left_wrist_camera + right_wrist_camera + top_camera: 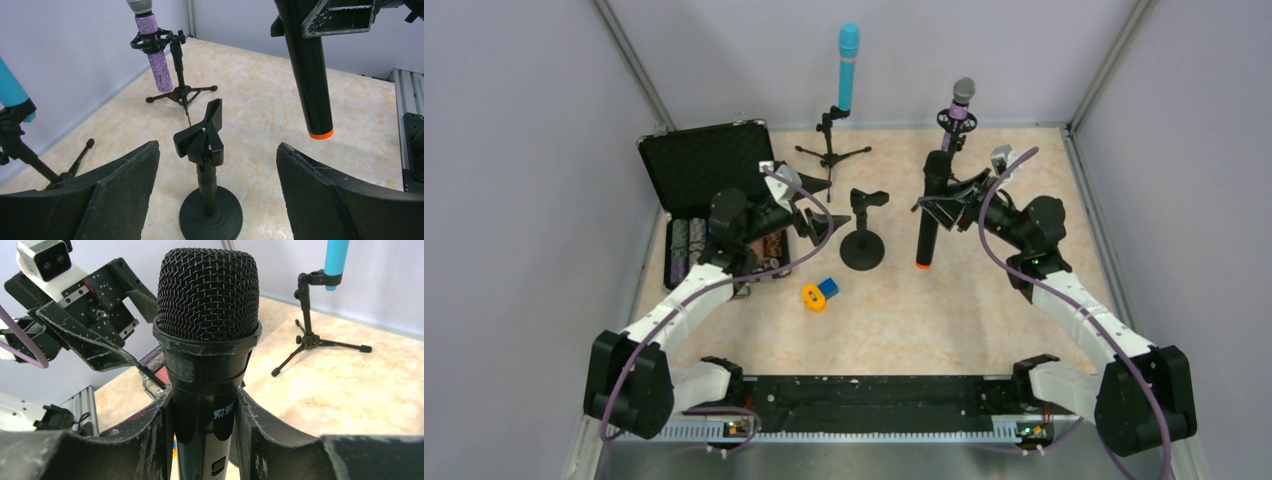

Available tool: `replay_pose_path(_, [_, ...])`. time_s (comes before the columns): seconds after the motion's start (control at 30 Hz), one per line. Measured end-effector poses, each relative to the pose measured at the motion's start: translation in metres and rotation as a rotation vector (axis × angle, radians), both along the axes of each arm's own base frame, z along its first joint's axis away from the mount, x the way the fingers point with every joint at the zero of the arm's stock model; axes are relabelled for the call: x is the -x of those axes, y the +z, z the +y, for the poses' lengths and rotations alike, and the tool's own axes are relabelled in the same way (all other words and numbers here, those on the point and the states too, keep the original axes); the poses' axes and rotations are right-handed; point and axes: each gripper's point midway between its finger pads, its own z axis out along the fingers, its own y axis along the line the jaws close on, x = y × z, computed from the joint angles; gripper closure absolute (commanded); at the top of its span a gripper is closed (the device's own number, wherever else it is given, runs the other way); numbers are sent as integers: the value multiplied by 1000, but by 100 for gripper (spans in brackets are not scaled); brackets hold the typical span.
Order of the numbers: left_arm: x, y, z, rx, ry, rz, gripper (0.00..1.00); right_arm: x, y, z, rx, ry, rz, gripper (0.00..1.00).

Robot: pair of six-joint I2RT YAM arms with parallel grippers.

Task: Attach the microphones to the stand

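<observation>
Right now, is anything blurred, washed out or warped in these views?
Top external: even soft light, faint shadows, all sharp. Left wrist: the clip stand is crisp; the end effector fingers loom large at the bottom. Right wrist: the black microphone is sharp up close; the tripod stand behind is clear.

Foreground: left pincer (217,150), fingers (125,185) spread wide. Between them: black round-base stand (210,210), clip (202,137) angled upward. Upper right: black microphone (310,85), orange end down, clear of tabletop (260,90), clamped in right pincer (312,17). Rear: glittery purple microphone (156,60) in tripod stand (177,92). Left edge: light-blue microphone (11,92).
</observation>
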Motion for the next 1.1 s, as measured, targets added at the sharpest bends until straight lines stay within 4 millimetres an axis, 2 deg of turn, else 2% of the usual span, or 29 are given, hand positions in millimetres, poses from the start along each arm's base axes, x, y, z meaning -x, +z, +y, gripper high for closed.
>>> replay_pose_path(0.27, [-6, 9, -13, -12, -116, -72, 1, -11, 13, -6, 23, -64, -136, 100])
replay_pose_path(0.37, [-12, 6, -19, -16, -159, -102, 1, -19, 9, -7, 37, -85, -158, 100])
replay_pose_path(0.6, [-45, -7, -37, 7, -239, -140, 1, -37, -9, -5, 70, -100, -154, 100])
replay_pose_path(0.77, [-60, -20, -43, 58, -291, -139, 2, -43, 1, -3, 71, -99, -198, 100])
replay_pose_path(0.97, [-57, -15, -46, 121, -369, -117, 5, -48, 18, -1, 71, -99, -266, 100])
replay_pose_path(1.1, [-53, -11, -47, 136, -407, -105, 5, -53, 19, 0, 73, -101, -276, 100])
